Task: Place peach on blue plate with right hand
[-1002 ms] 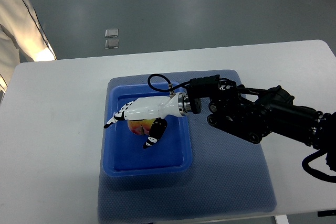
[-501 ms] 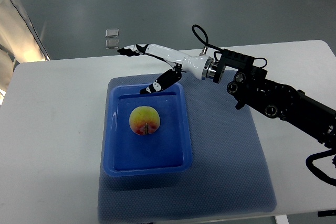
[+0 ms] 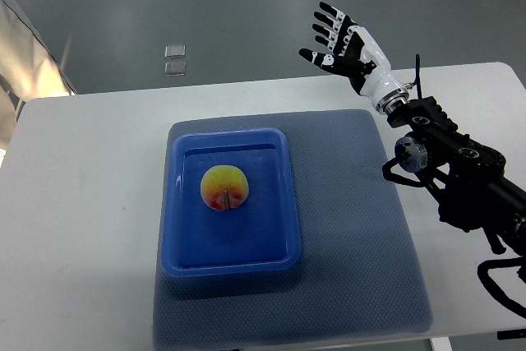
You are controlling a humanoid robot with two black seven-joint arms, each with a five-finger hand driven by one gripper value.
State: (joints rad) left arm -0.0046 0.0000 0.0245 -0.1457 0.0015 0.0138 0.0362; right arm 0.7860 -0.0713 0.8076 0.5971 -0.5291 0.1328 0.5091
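Observation:
A yellow and red peach lies stem side up in the middle of the blue plate, a shallow rectangular tray. My right hand is raised far up and to the right of the plate, beyond the table's far edge, with its fingers spread and holding nothing. Its black arm comes in from the right edge. The left arm does not show.
The plate sits on a blue-grey mat on a white table. A person's light sleeve shows at the far left edge. Two small grey squares lie on the floor behind the table.
My right hand let go of the peach, rose off the plate and swung back to the right, opening wide. The peach stays in the plate.

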